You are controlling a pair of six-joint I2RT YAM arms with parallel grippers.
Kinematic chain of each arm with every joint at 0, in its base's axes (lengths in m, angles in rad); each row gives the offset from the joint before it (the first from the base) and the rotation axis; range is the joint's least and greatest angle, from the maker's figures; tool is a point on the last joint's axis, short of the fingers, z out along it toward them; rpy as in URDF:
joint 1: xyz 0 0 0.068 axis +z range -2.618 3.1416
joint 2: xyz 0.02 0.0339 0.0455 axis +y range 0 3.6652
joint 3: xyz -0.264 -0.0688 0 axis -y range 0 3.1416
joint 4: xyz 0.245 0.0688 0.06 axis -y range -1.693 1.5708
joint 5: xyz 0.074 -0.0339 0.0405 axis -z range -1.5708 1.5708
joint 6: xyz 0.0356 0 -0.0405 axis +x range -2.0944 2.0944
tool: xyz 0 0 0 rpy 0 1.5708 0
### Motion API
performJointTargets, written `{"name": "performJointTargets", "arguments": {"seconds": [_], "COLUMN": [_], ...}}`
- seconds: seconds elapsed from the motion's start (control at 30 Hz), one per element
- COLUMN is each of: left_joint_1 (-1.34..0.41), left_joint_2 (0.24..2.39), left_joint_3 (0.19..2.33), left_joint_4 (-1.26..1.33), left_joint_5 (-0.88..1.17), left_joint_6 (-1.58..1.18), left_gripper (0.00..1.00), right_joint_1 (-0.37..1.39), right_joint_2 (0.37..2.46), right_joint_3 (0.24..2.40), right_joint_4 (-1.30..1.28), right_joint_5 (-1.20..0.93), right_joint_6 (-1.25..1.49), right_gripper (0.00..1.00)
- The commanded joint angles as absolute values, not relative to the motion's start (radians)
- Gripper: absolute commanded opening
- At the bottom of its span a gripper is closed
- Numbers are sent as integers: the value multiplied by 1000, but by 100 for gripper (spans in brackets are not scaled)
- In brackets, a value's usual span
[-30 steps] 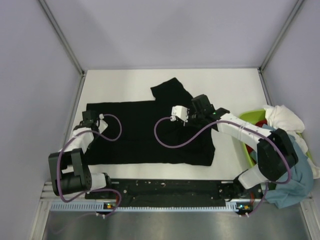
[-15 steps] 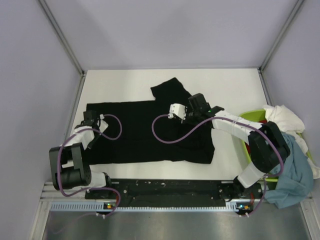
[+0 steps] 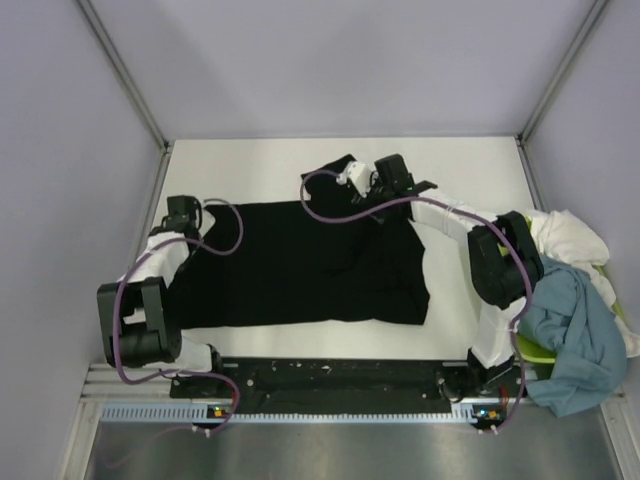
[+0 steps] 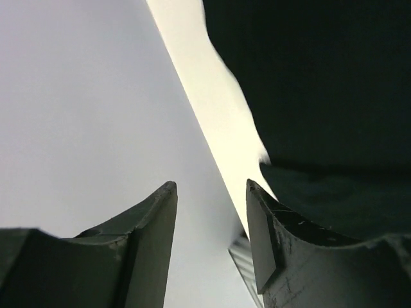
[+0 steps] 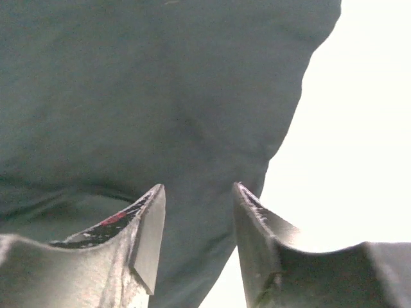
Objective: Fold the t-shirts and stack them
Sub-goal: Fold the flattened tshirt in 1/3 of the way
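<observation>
A black t-shirt (image 3: 300,265) lies spread flat on the white table (image 3: 470,160), one sleeve (image 3: 335,175) pointing to the far side. My left gripper (image 3: 182,210) hovers by the middle of the shirt's left edge, open and holding nothing. In the left wrist view the left gripper (image 4: 210,185) frames only wall and table, with the black t-shirt (image 4: 321,77) off to the right. My right gripper (image 3: 385,178) stands open over the far right shoulder, beside the sleeve. In the right wrist view the right gripper (image 5: 198,186) is apart above the black t-shirt (image 5: 160,96).
At the right edge a lime-green basket (image 3: 524,346) is mostly buried under a white t-shirt (image 3: 570,235) and a teal-blue t-shirt (image 3: 570,330) that hangs over its side. Grey walls enclose the table on three sides. The arm bases stand along the near rail (image 3: 320,385).
Both grippers went from shut to open. The right arm swung toward the far side, up to the sleeve. The left gripper moved a little farther away along the shirt's left edge.
</observation>
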State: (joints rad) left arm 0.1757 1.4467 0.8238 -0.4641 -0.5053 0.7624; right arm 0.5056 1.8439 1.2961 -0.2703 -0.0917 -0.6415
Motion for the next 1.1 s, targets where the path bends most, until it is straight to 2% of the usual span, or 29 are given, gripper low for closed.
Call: {"name": "performJointTargets", "arguments": {"seconds": [0.0, 0.07, 0.17, 0.27, 0.37, 0.5, 0.6, 0.67, 0.8, 1.07], "left_joint_1": [-27, -167, -360, -532, -676, -804, -837, -847, -848, -850], "left_joint_2": [1394, 1379, 1385, 1431, 1505, 1662, 1759, 1805, 1859, 1945], "left_joint_3": [974, 1017, 1058, 1089, 1089, 1140, 1221, 1245, 1262, 1298], "left_joint_4": [-514, -578, -606, -572, -491, -361, -357, -354, -361, -296], "left_joint_5": [-438, -324, -100, 92, 149, 109, 155, 184, 193, -69], "left_joint_6": [695, 687, 669, 641, 655, 677, 652, 646, 646, 646], "left_gripper": [53, 53, 54, 55, 56, 50, 49, 49, 48, 41], "right_joint_1": [430, 410, 379, 364, 351, 347, 348, 356, 359, 341], "right_joint_2": [1908, 1893, 1801, 1622, 1442, 1257, 1171, 1137, 1104, 1233], "right_joint_3": [1524, 1595, 1622, 1443, 1226, 996, 849, 755, 600, 496], "right_joint_4": [-319, -395, -537, -566, -565, -565, -540, -512, -454, -396], "right_joint_5": [-6, 15, -36, -77, -130, -288, -426, -491, -489, -344], "right_joint_6": [-353, -241, -51, 122, 246, 394, 498, 550, 610, 641], "right_gripper": [53, 59, 60, 58, 54, 19, 0, 0, 0, 0]}}
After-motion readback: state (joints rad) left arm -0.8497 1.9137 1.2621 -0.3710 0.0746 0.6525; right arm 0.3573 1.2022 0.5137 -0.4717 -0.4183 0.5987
